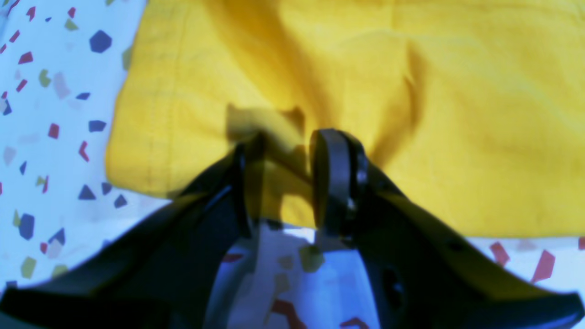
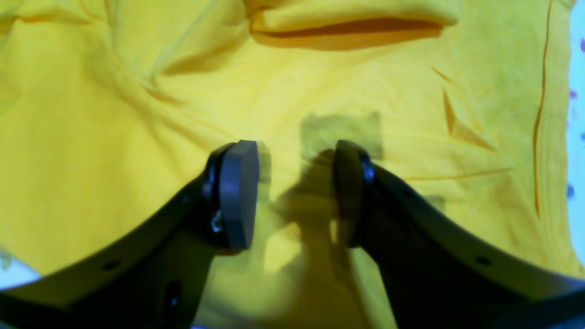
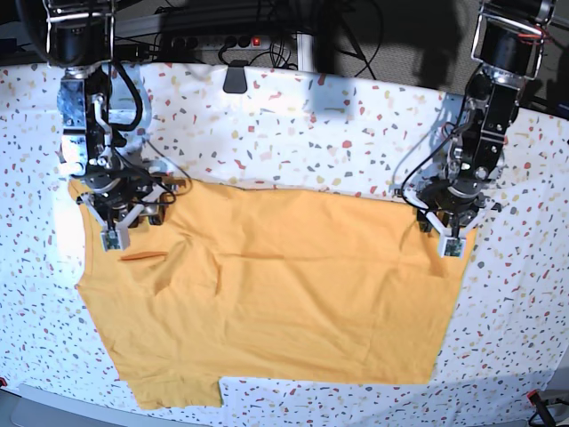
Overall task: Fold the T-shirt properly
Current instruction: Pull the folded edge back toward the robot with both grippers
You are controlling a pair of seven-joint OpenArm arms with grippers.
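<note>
The yellow-orange T-shirt (image 3: 284, 285) lies spread flat on the table, plain side up, with a sleeve sticking out at the front left. My right gripper (image 3: 133, 224) stands over the shirt's far left corner. In the right wrist view it (image 2: 295, 151) is open, with wrinkled cloth (image 2: 114, 137) under the gap and a fold just beyond. My left gripper (image 3: 440, 233) is at the shirt's far right corner. In the left wrist view it (image 1: 292, 139) is open, straddling the hemmed edge of the cloth (image 1: 411, 114). Nothing is pinched in either one.
The table cover (image 3: 311, 142) is white with coloured speckles and shows all round the shirt. A black clip (image 3: 235, 78) sits at the back edge, with cables and a power strip behind it. Both arm bases stand at the far corners.
</note>
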